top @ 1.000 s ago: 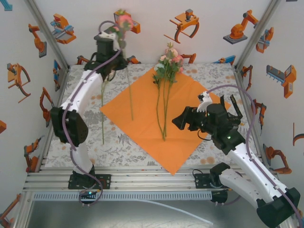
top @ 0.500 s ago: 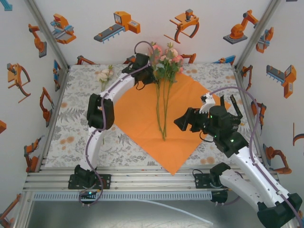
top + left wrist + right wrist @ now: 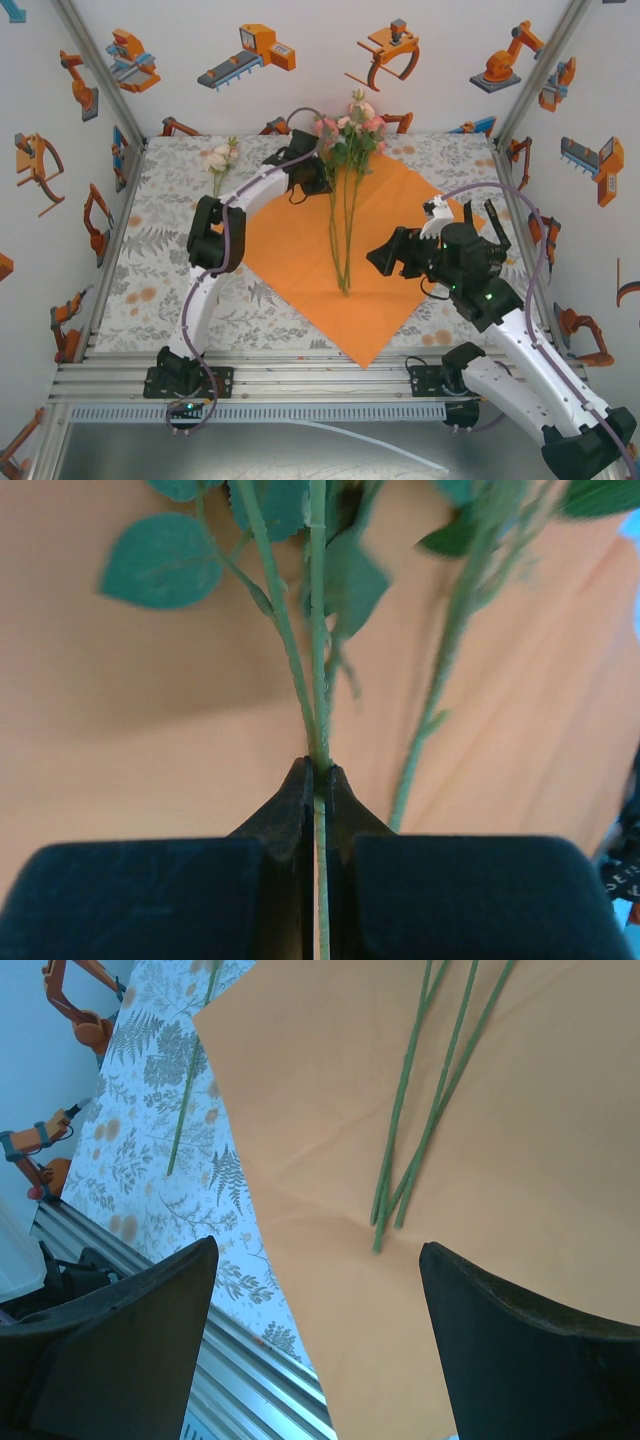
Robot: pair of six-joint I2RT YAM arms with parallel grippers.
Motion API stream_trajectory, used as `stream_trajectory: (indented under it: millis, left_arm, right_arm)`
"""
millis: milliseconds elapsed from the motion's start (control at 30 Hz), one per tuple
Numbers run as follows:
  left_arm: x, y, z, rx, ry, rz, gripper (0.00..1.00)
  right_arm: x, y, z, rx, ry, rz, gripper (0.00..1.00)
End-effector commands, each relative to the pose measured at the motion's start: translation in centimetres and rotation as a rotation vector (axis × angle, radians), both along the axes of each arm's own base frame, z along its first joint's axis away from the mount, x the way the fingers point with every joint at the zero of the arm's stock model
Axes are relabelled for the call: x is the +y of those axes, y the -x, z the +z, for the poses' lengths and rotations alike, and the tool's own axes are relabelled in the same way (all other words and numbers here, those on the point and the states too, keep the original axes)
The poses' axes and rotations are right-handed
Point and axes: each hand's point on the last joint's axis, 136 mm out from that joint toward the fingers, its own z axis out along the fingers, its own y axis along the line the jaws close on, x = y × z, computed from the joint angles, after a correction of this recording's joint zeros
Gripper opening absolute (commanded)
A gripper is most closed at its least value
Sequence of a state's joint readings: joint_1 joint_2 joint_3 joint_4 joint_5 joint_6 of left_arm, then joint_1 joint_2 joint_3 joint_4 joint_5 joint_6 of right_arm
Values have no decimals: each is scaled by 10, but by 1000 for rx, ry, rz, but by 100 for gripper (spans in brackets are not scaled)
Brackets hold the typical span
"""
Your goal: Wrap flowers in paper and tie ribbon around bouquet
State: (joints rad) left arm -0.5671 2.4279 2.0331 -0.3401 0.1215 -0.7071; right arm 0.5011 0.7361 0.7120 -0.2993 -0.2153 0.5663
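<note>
The flowers (image 3: 352, 128) lie on the flat orange paper (image 3: 290, 250), blossoms at its far corner and stems (image 3: 400, 1160) running toward me. My left gripper (image 3: 316, 172) is at the left of the bunch below the blossoms. Its jaws (image 3: 318, 770) are shut on one thin green stem (image 3: 317, 630) just above the paper (image 3: 150, 730). My right gripper (image 3: 385, 255) hovers open over the paper's right side, near the stem ends. Nothing is between its fingers (image 3: 318, 1250). The ribbon and a wrapped bouquet are out of view.
One more flower with white blossoms (image 3: 222, 157) lies on the printed tablecloth (image 3: 150, 250) left of the paper, its stem (image 3: 190, 1070) pointing toward me. The metal rail (image 3: 320, 375) runs along the near edge. Printed walls close in the back and both sides.
My left arm swung from the back left, where it held a pink flower high, over to the bunch and brought that flower down beside the others. The right arm stayed still.
</note>
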Motion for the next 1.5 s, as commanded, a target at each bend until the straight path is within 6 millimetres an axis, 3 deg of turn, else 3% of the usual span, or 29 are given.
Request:
stream_trajectory:
  millis: [0,200,300,400,533,667,767,1033,1467]
  left_arm:
    - [0,6,19,-21,44,12,14]
    - [19,4,65,-120,24,21,30]
    - [45,2,90,-173,-4,43,33]
    - [93,-2,111,-238,-95,91,34]
    - [188,-8,121,-278,-357,199,34]
    - [270,-13,101,-206,-558,262,32]
    - [302,-16,75,-125,-575,255,32]
    - [333,-19,10,64,-567,192,32]
    - [337,-16,-35,190,-518,118,27]
  right_arm:
    - [-1,2,-1,-18,7,2,74]
    - [1,1,-1,-8,-2,7,74]
    - [2,1,0,-10,-6,6,75]
    - [1,2,-1,-13,-1,5,74]
    - [1,1,-1,-20,0,5,74]
    - [3,-1,-1,-20,-5,11,74]
    - [5,-2,-3,-17,-4,15,74]
    - [4,-2,-1,-16,0,16,74]
    - [4,-3,-1,-11,3,12,74]
